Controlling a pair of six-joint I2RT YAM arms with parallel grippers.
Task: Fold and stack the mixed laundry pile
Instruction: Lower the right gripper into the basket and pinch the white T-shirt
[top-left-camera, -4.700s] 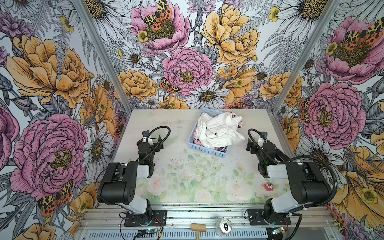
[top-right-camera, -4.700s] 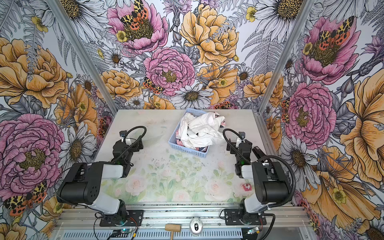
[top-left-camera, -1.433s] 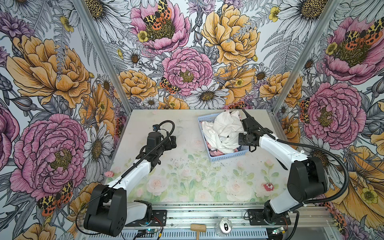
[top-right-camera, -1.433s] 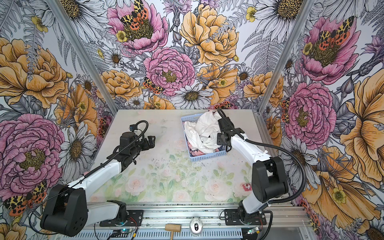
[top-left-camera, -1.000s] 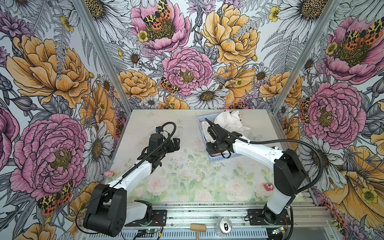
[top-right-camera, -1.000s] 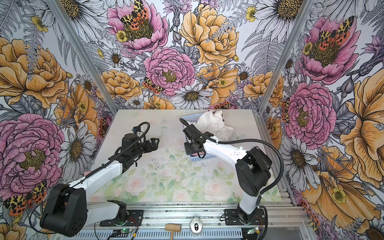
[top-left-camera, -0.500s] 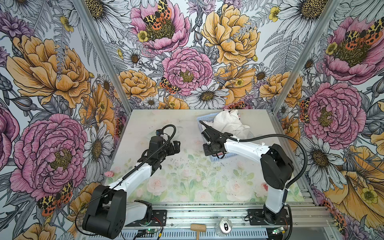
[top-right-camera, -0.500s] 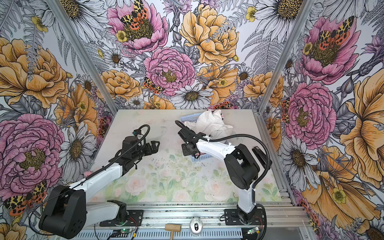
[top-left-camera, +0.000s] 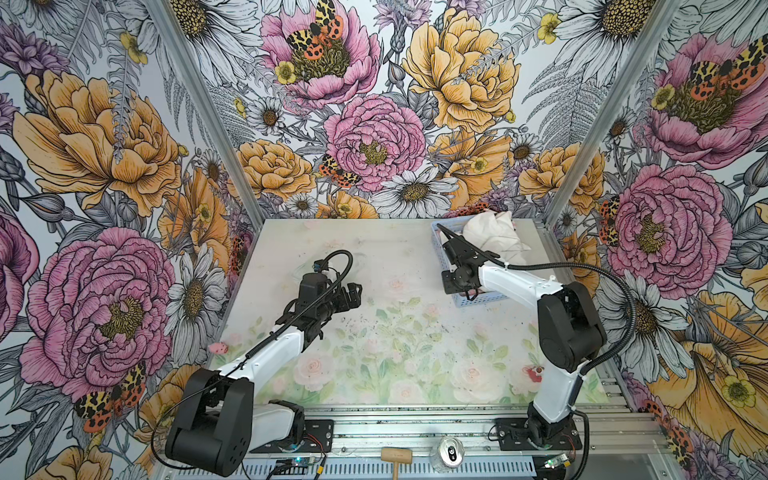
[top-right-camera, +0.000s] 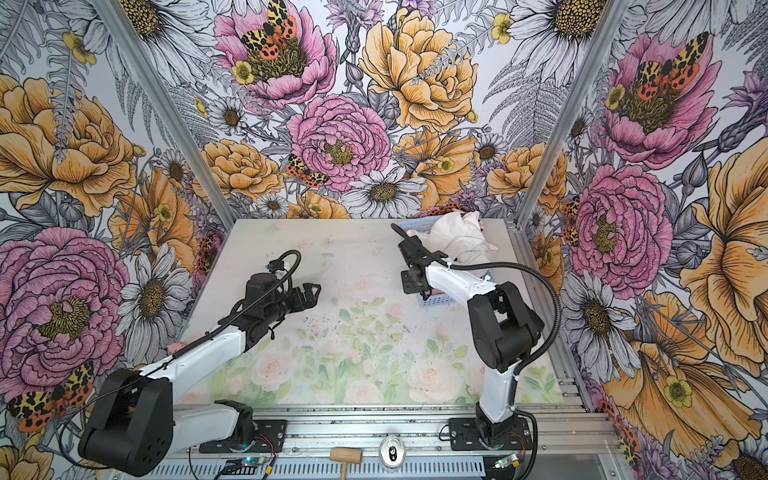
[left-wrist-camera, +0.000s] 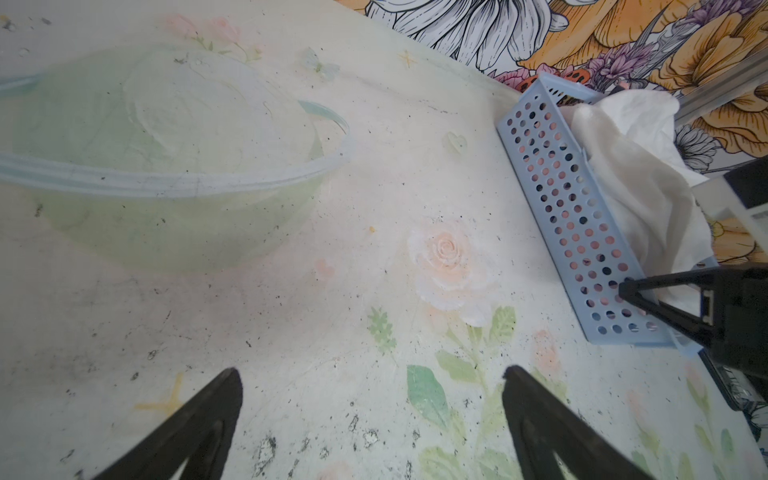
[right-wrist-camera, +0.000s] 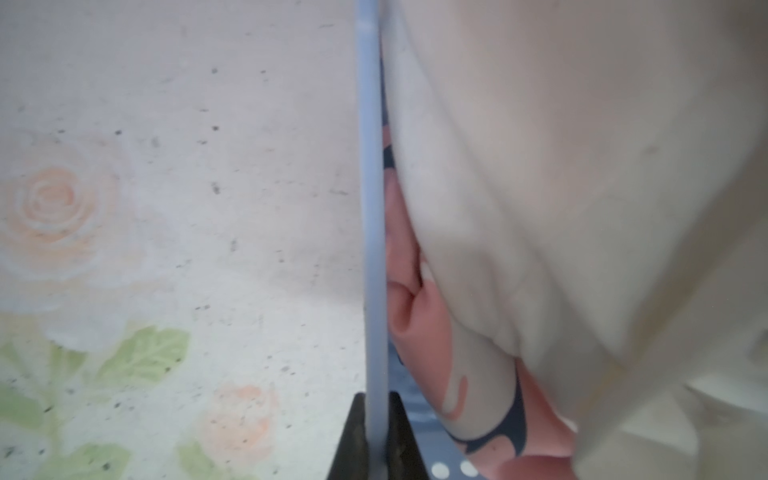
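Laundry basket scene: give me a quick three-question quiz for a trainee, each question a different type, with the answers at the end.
1. Fill the gap: in the light blue basket, the white T-shirt lies over a ____ printed garment.
2. Pick one: what is the right gripper shut on? A) the white T-shirt; B) the basket's wall; C) nothing.
3. True or false: the left gripper holds a piece of laundry.

Key: 1 pink. 2 B. 3 false; its jaws stand open and empty above the table.
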